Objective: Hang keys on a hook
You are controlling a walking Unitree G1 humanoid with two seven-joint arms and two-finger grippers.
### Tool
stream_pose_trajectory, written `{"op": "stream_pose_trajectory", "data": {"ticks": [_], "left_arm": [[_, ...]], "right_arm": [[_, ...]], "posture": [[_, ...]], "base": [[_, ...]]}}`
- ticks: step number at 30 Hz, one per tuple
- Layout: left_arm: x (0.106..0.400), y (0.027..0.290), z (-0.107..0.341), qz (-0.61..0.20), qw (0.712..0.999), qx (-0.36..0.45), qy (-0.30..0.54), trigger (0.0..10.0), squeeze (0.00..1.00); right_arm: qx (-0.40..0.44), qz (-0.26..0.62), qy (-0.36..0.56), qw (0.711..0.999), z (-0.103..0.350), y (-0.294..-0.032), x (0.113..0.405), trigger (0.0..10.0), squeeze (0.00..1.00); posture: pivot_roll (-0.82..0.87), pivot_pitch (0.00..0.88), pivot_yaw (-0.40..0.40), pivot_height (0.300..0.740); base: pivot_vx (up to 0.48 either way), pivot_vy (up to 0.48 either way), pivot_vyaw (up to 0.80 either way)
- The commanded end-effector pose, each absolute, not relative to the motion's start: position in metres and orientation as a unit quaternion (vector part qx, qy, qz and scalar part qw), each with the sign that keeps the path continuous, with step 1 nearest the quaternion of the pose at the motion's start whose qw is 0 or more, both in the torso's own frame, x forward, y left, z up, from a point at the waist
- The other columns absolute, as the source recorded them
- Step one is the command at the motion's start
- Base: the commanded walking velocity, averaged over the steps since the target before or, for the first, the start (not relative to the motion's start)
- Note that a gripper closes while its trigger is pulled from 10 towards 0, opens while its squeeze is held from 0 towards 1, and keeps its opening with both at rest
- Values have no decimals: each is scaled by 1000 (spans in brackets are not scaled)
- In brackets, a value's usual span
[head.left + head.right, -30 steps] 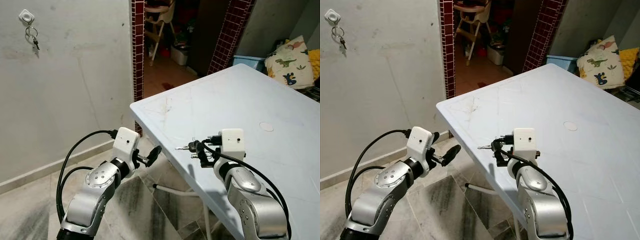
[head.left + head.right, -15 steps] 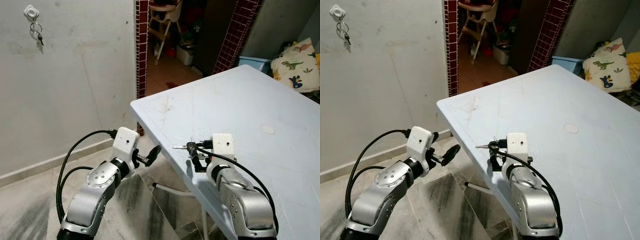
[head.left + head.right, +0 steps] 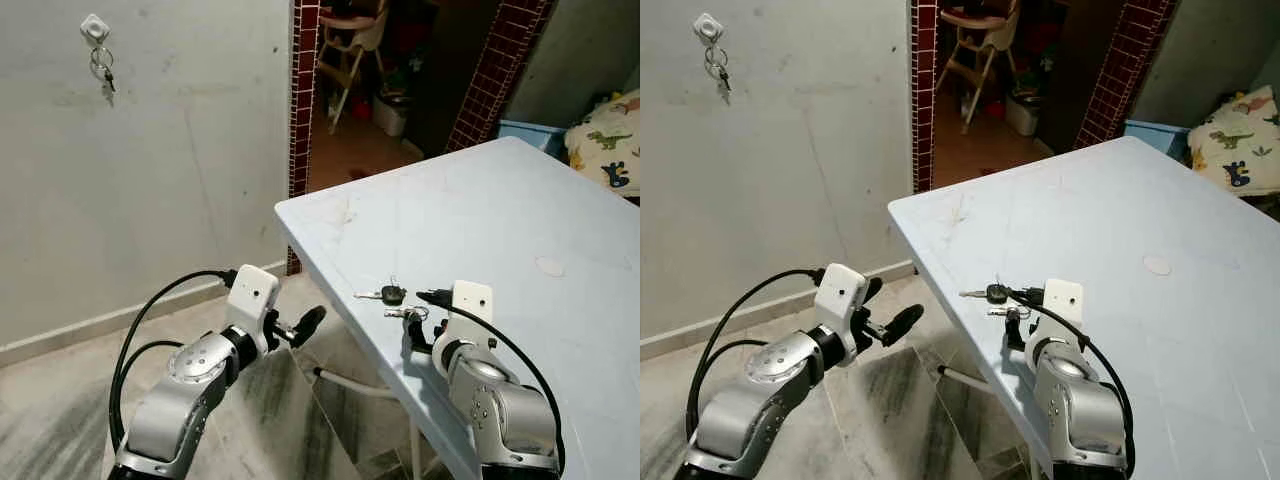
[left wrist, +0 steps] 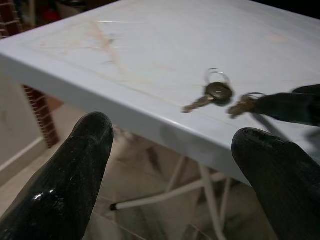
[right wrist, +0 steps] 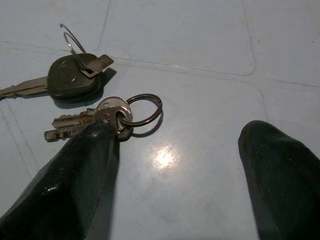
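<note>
Near the table's front-left edge, two sets of keys are seen lying flat on the pale blue table. The farther set is a key with a dark, rounded plastic head, a silver blade and a thin wire ring standing up from the head. The nearer set is a small bunch of silver keys joined to a round split ring that lies flat on the surface. The two sets lie just beside each other, a narrow strip of table showing between them.

The right gripper is held low over the table with its fingers spread wide, nothing being clasped between them. One black finger is touching the head of the silver bunch; the other finger is held above bare table, well apart from the keys. From the head camera the right gripper is seen at the table's edge, just to the right of the keys.

The left gripper is held out in the air beside the table, above the tiled floor, its fingers parted wide and empty. It is pointed towards the table edge.

On the grey wall a white hook is mounted high up, and another ring of keys is already hung from it.
</note>
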State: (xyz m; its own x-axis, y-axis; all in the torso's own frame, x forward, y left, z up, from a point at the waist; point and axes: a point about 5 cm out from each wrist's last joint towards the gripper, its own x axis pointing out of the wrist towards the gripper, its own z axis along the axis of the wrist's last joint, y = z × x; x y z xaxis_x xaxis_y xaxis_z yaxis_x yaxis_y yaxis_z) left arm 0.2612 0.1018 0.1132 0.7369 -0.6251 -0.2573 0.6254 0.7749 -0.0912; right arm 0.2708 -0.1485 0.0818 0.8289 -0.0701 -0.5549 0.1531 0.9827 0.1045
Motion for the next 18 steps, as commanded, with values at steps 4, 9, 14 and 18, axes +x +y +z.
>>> {"op": "stream_pose_trajectory", "data": {"ticks": [4,9,14,18], "left_arm": [[256,94,116,-374,916,2,144,10000,0],[244,92,108,-407,897,18,172,10000,0],[242,98,103,-403,896,23,188,10000,0],[242,99,102,-404,894,28,190,10000,0]], "right_arm": [[103,-57,292,949,80,-138,271,10000,0],[130,-51,280,950,85,-134,276,10000,0],[147,-45,269,951,90,-129,283,10000,0],[171,-48,278,944,87,-126,285,10000,0]], "posture": [[73,0,-76,740],[74,0,-73,740],[79,0,-74,740],[79,0,-74,740]], "base": [[0,0,0],[0,0,0],[0,0,0],[0,0,0]]}}
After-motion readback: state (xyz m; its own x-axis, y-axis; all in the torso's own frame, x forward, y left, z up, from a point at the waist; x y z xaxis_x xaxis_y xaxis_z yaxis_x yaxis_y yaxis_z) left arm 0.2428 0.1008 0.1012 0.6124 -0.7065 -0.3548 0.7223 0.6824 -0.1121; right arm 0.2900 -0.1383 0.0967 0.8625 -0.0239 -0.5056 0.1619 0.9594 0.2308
